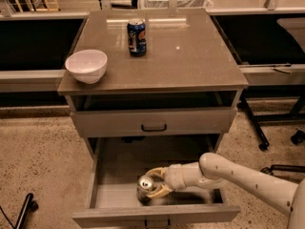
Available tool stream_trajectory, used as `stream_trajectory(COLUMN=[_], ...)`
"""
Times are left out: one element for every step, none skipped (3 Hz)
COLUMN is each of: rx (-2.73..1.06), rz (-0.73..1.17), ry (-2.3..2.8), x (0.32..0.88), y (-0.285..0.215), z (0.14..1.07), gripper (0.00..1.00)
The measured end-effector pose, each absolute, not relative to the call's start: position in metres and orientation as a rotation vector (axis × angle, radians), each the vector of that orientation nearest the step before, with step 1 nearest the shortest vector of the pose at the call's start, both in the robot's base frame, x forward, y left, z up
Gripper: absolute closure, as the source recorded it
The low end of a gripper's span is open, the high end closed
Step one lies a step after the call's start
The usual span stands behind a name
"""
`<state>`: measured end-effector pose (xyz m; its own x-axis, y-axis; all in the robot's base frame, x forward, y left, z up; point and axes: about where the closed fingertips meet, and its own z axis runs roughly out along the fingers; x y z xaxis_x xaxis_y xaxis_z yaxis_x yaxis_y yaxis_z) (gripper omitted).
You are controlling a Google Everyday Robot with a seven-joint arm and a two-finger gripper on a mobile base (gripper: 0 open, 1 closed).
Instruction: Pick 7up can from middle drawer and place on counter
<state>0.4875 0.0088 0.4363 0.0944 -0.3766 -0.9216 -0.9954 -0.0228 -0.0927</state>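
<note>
The 7up can (144, 185), silvery with a shiny top, stands in the front middle of the open middle drawer (113, 194). My gripper (149, 185) reaches in from the right. Its pale fingers (160, 172) clasp the can from both sides, and the can leans slightly. The counter (190, 56) is the glossy grey-brown top of the cabinet above.
A dark blue can (137, 36) stands at the back middle of the counter. A white bowl (86, 66) sits at its left front corner. A closed drawer with a dark handle (153, 127) is above the open one. Chair wheels (298, 137) are on the floor at right.
</note>
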Motion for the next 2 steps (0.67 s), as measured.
stream_trajectory(rx=[-1.499,-1.483], rz=[0.891,0.834], ry=[1.401,1.396], x=[0.481,0.469], y=[-0.001,-0.022], z=[0.459,0.506], gripper=[1.00,1.00])
